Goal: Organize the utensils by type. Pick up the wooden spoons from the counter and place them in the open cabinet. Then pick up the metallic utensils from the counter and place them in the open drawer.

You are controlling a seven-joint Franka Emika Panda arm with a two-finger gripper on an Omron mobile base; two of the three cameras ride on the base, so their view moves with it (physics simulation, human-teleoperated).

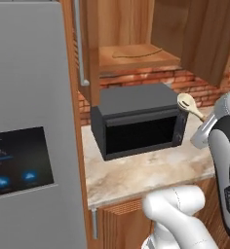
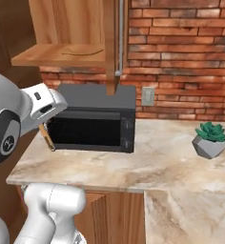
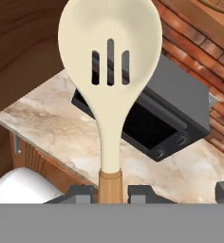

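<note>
Hand view shows the end effector point(image 3: 110, 190) clamped on the brown handle of a wooden spoon with a pale cream slotted oval bowl point(image 3: 110, 85); the spoon stands straight up between the two dark fingertips point(image 3: 76, 193), its bowl raised well above the beige marble-look tabletop with tan veining point(image 3: 61, 128). Behind and below the spoon sits a dark grey box-shaped microwave with a black door point(image 3: 171, 118), backed by a red brick wall point(image 3: 199, 52). In the left base view the spoon point(image 1: 189, 105) is held in the air just right of the microwave point(image 1: 136, 121), below the open wooden cabinet's shelf point(image 1: 136, 56). A grey refrigerator with a dark touch panel point(image 1: 29, 146) stands at left. In the right base view, a small green succulent in a grey faceted pot point(image 2: 209, 139) rests on the tabletop point(image 2: 171, 157), well apart from the microwave point(image 2: 93, 121).
</note>
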